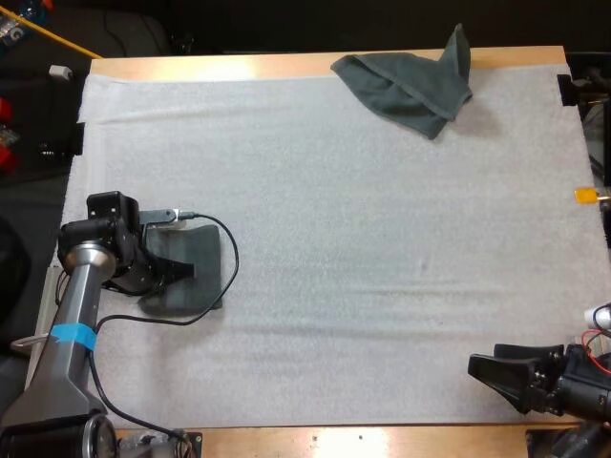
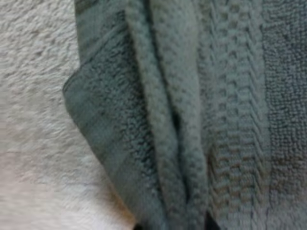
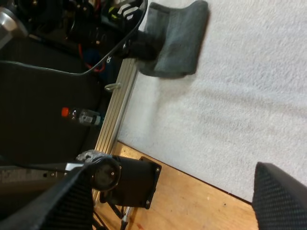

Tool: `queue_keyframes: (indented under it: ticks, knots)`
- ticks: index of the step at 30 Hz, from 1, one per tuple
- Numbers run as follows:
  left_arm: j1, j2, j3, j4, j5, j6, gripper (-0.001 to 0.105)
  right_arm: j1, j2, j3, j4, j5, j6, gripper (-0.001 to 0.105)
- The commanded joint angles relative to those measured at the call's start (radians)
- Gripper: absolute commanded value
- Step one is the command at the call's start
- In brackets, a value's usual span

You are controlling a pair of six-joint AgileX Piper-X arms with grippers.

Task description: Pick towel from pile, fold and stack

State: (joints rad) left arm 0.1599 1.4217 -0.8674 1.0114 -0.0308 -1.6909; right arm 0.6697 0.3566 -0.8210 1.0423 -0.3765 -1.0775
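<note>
A folded dark grey-green towel (image 1: 196,262) lies at the mat's left edge. My left gripper (image 1: 179,271) rests low on it, and in the left wrist view the towel's thick ridge (image 2: 177,120) runs between the two dark fingertips (image 2: 210,224), which press on it from both sides. A crumpled towel (image 1: 410,84) sits at the far right of the mat, by the table's far edge. My right gripper (image 1: 492,380) hovers at the near right corner, open with nothing between its fingers (image 3: 280,196). From there the folded towel (image 3: 180,38) shows far off with the left gripper (image 3: 141,45) on it.
The white mat (image 1: 363,248) covers most of the wooden table (image 1: 286,441). A metal rail (image 3: 115,112) runs along the table's left side, with a small bottle (image 3: 81,115) beyond it.
</note>
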Motion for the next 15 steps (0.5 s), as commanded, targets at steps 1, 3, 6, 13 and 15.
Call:
queue_keyframes:
  ticks: [1,3,6,13,15]
  knots:
    - [0.001,-0.010,-0.009,0.003,-0.052,0.011,0.000,0.003,0.000,0.000,-0.015,0.000,-0.001,0.067]
    - [0.000,-0.010,-0.009,0.003,-0.100,0.031,0.000,0.003,0.000,0.000,-0.015,0.000,-0.001,0.067]
    - [0.000,-0.010,-0.009,0.002,-0.104,0.037,0.000,0.003,0.000,0.000,-0.015,0.000,-0.001,0.067]
    - [0.000,-0.010,-0.009,-0.016,-0.134,0.044,0.022,0.003,0.000,0.000,-0.015,0.000,0.000,0.067]
    - [0.000,-0.010,-0.009,-0.017,-0.153,0.042,0.046,0.003,0.000,0.000,-0.015,0.000,0.001,0.067]
